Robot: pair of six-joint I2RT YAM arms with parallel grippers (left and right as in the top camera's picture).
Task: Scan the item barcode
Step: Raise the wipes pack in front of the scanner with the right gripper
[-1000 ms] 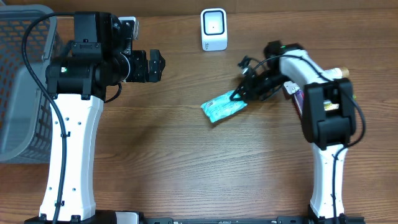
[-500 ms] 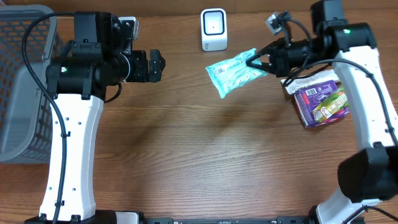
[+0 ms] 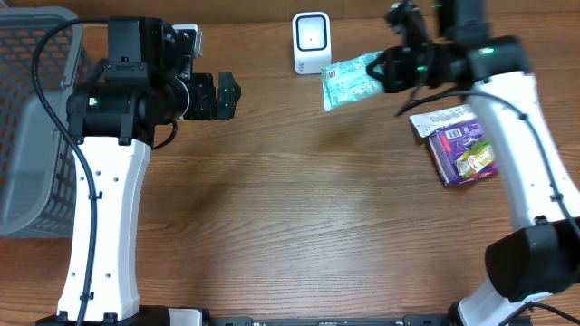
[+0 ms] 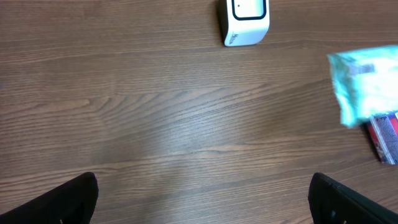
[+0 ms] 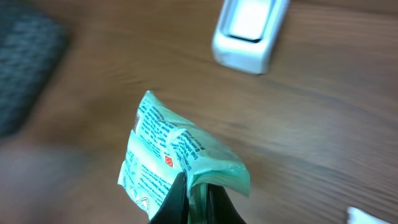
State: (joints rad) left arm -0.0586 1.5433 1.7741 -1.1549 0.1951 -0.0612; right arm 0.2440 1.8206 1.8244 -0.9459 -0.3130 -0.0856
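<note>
Now that the packet (image 3: 352, 80), pinched by the right gripper (image 3: 385, 71), is brought from the middle of the table (image 3: 290, 208) to beside the far-edge scanner (image 3: 312, 43), scanning is judged close; the left gripper (image 3: 228, 95) is spread.

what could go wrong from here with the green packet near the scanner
1. The right gripper pinches the green packet by one crimped end only, so it may slip or swing.
2. The packet hangs tilted and creased, so its barcode might not face the scanner squarely and the read could fail.
3. The packet is close beside the scanner, so a further move that way could nudge it.
</note>
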